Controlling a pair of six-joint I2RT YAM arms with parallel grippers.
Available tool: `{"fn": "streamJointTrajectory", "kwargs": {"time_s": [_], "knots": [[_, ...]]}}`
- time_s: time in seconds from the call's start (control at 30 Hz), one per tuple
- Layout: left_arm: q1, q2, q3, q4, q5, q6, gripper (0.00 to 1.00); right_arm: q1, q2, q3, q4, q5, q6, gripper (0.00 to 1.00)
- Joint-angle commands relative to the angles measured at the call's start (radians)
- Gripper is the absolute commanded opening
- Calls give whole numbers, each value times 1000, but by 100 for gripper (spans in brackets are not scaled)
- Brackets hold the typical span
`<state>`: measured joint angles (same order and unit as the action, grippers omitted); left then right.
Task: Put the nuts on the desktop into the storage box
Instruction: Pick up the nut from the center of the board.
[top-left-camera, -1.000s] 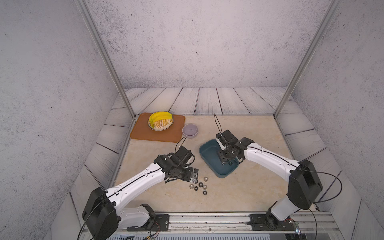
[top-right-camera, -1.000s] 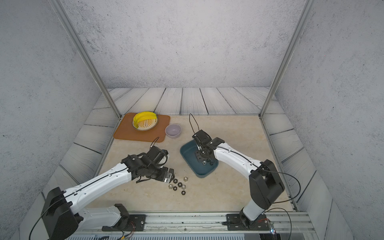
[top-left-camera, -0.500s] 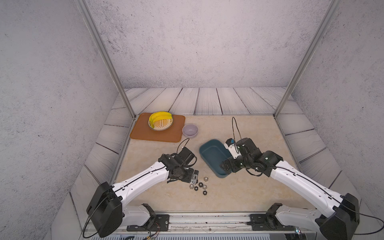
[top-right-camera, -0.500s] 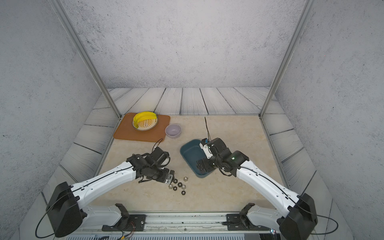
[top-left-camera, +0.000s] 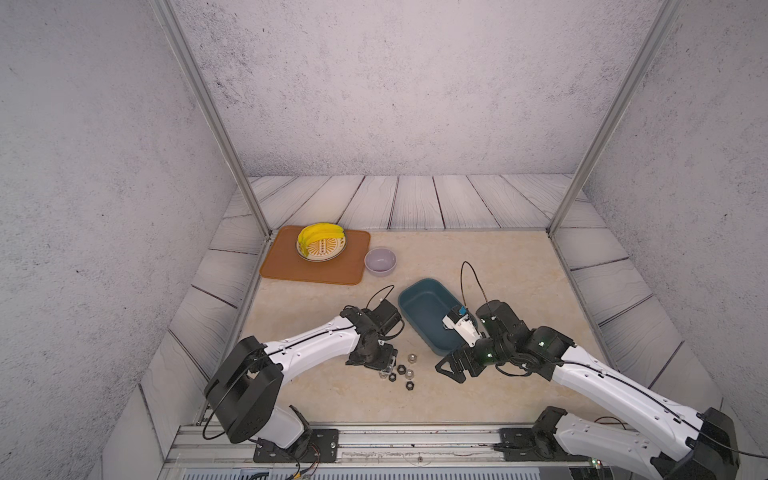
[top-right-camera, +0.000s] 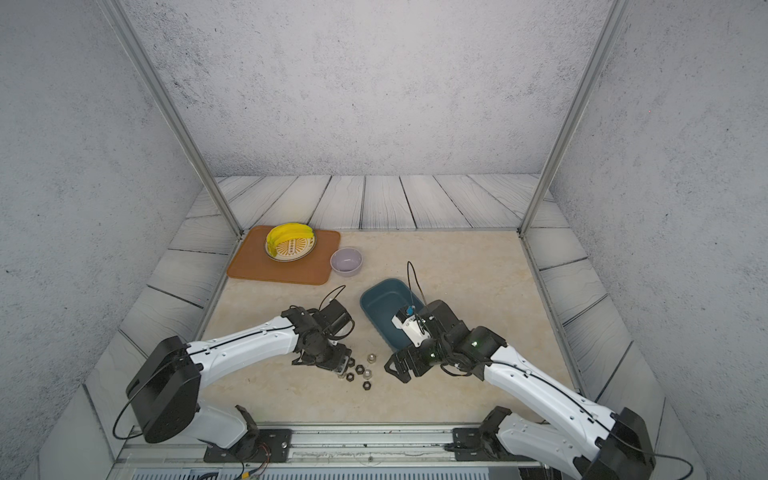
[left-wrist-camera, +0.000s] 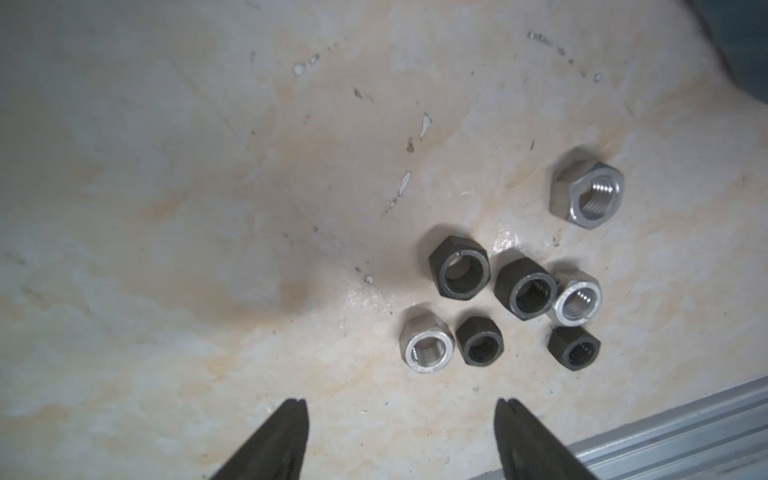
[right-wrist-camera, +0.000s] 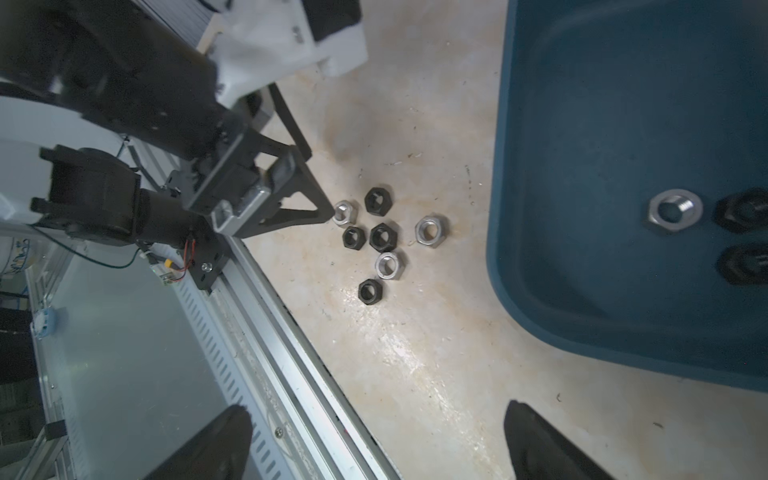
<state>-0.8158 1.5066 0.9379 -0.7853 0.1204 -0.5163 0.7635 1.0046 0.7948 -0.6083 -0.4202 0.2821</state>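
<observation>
Hovering low at the lower middle of a top view, the left gripper (top-left-camera: 384, 369) sits at the edge of the loose nuts (top-left-camera: 402, 371) on the desktop (top-left-camera: 498, 270). I judge that spot suits taking one off the pile's rim. Just right of the pile, the right gripper (top-left-camera: 448, 370) hangs with jaws spread and empty, below the storage box (top-left-camera: 419, 305), probably lined up for its own pick.

From the left wrist, the left gripper (left-wrist-camera: 401, 405) shows its fingers apart with nothing between them. Seven nuts (left-wrist-camera: 525, 293) lie ahead of the tips: four dull black and three bright silver with visible thread. All are six-sided and lie flat with the hole up, and several touch each other.

From the right wrist, one fingertip of the left gripper (right-wrist-camera: 320, 183) hovers by a silver nut at the pile's edge while the other finger stands farther off, so nothing is clamped. Inside the storage box (right-wrist-camera: 582, 124) lie one silver nut and two black ones. The right gripper (right-wrist-camera: 376, 409) has its fingers wide apart and empty.
</observation>
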Motion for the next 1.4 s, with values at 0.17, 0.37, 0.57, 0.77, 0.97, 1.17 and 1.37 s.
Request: {"fn": "streamJointTrajectory", "kwargs": {"time_s": [0.17, 0.37, 0.57, 0.77, 0.97, 1.17, 1.37], "knots": [[-7, 110, 30, 20, 36, 6, 65, 13, -23, -9, 43, -12, 9, 99], [-8, 132, 24, 43, 29, -5, 62, 14, -28, -6, 42, -4, 12, 99], [-8, 153, 25, 47, 42, -4, 60, 17, -35, -8, 44, 9, 11, 99], [-7, 168, 19, 47, 50, -1, 56, 16, -37, -9, 45, 13, 11, 99], [-8, 166, 11, 28, 23, -4, 53, 17, -39, -10, 45, 18, 12, 99], [-7, 161, 12, 13, -4, -16, 50, 17, -41, -9, 45, 21, 12, 99], [-8, 150, 15, 0, 0, -14, 46, 17, -41, -9, 44, 21, 12, 99]]}}
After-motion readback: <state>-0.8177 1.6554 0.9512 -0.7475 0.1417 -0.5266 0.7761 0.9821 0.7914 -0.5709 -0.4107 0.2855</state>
